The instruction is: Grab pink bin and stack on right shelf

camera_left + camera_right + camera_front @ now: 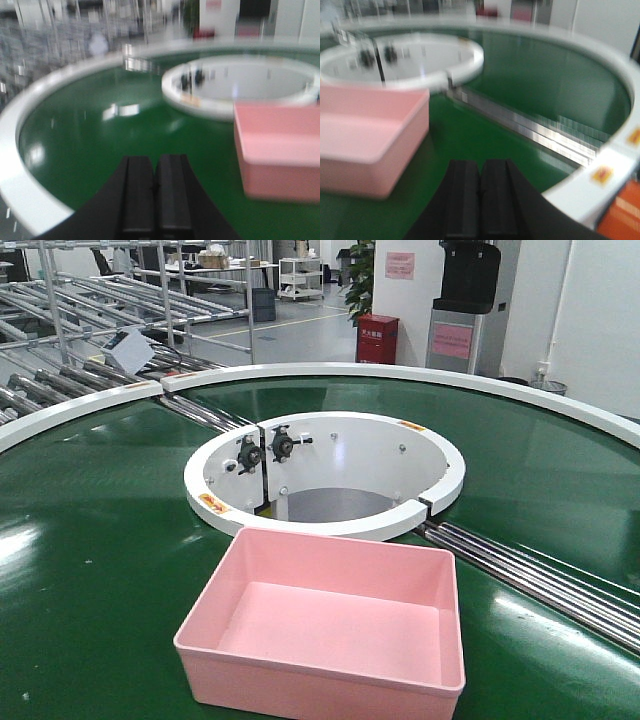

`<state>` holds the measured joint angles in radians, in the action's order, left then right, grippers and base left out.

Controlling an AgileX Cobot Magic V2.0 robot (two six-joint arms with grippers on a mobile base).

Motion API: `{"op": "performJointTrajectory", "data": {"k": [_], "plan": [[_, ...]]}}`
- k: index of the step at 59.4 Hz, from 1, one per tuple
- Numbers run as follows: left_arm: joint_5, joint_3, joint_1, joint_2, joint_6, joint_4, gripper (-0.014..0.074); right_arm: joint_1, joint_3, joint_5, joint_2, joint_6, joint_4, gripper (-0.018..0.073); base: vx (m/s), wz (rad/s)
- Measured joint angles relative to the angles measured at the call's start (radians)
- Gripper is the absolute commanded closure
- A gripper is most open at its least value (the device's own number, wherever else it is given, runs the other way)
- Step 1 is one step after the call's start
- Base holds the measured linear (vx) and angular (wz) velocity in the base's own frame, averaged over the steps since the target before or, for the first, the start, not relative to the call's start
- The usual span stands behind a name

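while the shallow pale-pink plastic bin (325,625) sits on the green conveyor surface (90,580), the left claw (156,195) and right claw (480,200) flank it untouching, fingers pressed together, so the approach is in hand and opening onto its walls likely comes next.

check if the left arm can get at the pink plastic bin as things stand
Probably yes: only green conveyor belt lies between the shut left pincer and the pale-pink plastic bin.

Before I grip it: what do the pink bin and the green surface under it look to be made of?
The pink bin looks like moulded plastic, smooth, semi-matte, with one-piece walls and rolled rim. The green surface is likely a glossy rubber or PVC belt; it mirrors ceiling lights, so possibly slick.
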<state>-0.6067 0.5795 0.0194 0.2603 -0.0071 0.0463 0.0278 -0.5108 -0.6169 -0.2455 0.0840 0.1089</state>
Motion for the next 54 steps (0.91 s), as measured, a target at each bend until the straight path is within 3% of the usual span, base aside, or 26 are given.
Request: {"op": "performJointTrajectory", "data": {"k": [7, 12, 17, 24, 32, 43, 54], "plan": [[-0.106, 0.020, 0.000, 0.090, -0.003, -0.006, 0.0582, 0.000, -0.017, -0.076, -0.122, 0.003, -0.014, 0.0557, 0.00, 0.00], [-0.140, 0.023, 0.000, 0.147, -0.015, -0.018, 0.0498, 0.000, -0.026, -0.106, -0.200, -0.010, -0.015, 0.0494, 0.00, 0.00], [-0.183, 0.044, 0.000, 0.210, -0.002, -0.034, 0.0351, 0.000, -0.051, -0.131, -0.284, -0.055, -0.027, 0.0358, 0.00, 0.00], [-0.215, 0.081, 0.006, 0.296, 0.088, -0.088, 0.0124, 0.017, -0.109, -0.161, -0.405, -0.140, -0.088, 0.0106, 0.00, 0.00], [-0.216, 0.120, 0.066, 0.395, 0.178, -0.151, -0.0006, 0.102, -0.176, -0.216, -0.524, -0.204, -0.124, -0.0058, 0.00, 0.00], [-0.223, 0.218, 0.177, 0.609, 0.227, -0.169, -0.0010, 0.246, -0.309, -0.281, -0.737, -0.193, -0.109, -0.0071, 0.00, 0.00], [-0.218, 0.368, 0.201, 0.889, 0.260, -0.180, 0.0009, 0.262, -0.504, -0.344, -0.986, -0.119, -0.109, -0.0029, 0.00, 0.00]]}}
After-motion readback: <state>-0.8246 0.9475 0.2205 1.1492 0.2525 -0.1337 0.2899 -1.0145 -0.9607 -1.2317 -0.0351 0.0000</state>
